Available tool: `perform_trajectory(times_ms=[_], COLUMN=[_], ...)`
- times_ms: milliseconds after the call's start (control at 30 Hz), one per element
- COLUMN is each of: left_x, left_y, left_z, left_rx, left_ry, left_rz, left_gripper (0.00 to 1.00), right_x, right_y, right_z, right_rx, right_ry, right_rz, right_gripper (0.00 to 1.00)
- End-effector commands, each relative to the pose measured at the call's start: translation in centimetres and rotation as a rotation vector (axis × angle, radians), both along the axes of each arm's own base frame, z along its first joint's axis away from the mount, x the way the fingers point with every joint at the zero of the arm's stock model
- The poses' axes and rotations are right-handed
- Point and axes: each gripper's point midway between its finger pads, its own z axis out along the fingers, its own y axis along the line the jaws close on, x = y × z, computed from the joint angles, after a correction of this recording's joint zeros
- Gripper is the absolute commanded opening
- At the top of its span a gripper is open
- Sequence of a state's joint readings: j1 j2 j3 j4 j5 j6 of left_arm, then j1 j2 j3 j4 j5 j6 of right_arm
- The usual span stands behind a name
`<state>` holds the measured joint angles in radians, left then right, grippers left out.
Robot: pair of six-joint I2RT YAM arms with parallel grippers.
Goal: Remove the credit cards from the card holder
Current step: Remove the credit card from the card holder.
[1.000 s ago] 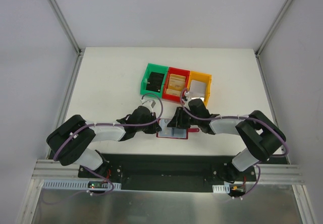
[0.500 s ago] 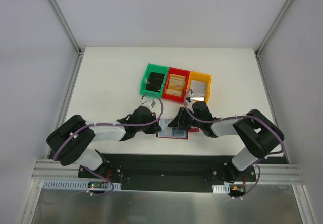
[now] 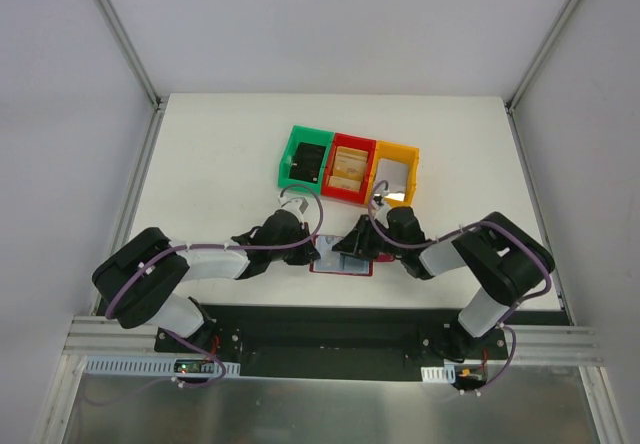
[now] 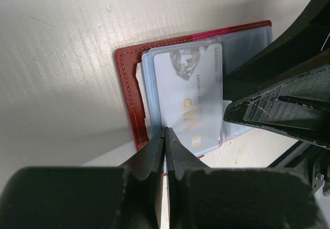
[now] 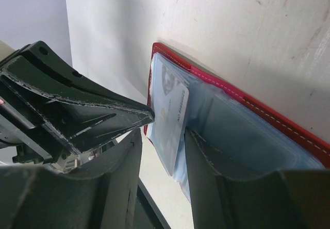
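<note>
Plainly the task is at an early stage. The card holder (image 4: 128,79) lies open and flat on the table (image 3: 220,164), the red bin (image 3: 345,195) stands just beyond it, and no card lies loose around it that I can see. A white card (image 4: 193,100) marked VIP sits in one of the holder's clear sleeves. Its near end pokes past the sleeve's edge, so it looks started but not drawn free. The left gripper (image 4: 165,136) is clenched tight, its tips bearing on the holder's left edge beside that card; whether they nip the sleeve I cannot tell. The right gripper (image 5: 164,136) is over the holder's middle, released, its jaws partly apart on either side of the card's edge. I judge that nearly everything is left to do: this card must be pulled clear, then any others the sleeves hide.
</note>
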<state>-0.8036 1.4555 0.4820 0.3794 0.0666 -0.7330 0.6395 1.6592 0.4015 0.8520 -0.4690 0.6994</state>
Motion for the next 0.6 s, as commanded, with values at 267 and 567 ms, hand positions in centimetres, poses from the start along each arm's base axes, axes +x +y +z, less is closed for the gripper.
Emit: perform_trajectory(times_ms=[267,567], left_x=[-0.44,-0.55], left_y=[1.95,1.54], left_z=[-2.26,-2.32], left_rx=[0.106,0.099], left_ry=[0.055,0.065], left_rz=[0.037,0.021], left_gripper=[0.0,0.0], right_x=[0.09,0.05], right_y=[0.83,1.26], right_z=[2.08,2.42], right_rx=[0.133,0.161], right_ry=[-0.038,-0.034], right_rz=[0.02,0.038], right_gripper=[0.4,0.4])
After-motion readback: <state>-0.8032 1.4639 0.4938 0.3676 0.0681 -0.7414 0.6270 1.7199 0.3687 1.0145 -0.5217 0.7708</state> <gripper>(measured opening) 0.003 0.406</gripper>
